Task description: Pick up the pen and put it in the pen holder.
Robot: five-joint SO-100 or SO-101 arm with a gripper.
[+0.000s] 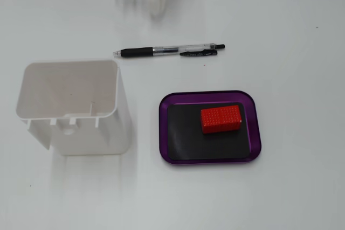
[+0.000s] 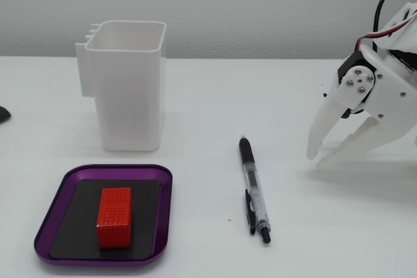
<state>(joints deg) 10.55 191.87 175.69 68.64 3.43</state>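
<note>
White two-finger gripper (image 2: 320,157) parted, empty, tips near table right of the clear-barrelled black-grip pen (image 2: 253,187), which lies flat, apart from the tall white plastic pen holder (image 2: 127,96). Risk: slim round barrel rolls or pivots in an off-centre pinch.

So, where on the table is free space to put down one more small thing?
Bare patches: below the purple tray and pen holder in a fixed view, and right of the tray. It is tighter between the pen and tray, and between the pen and the open gripper, which is near the table.
</note>
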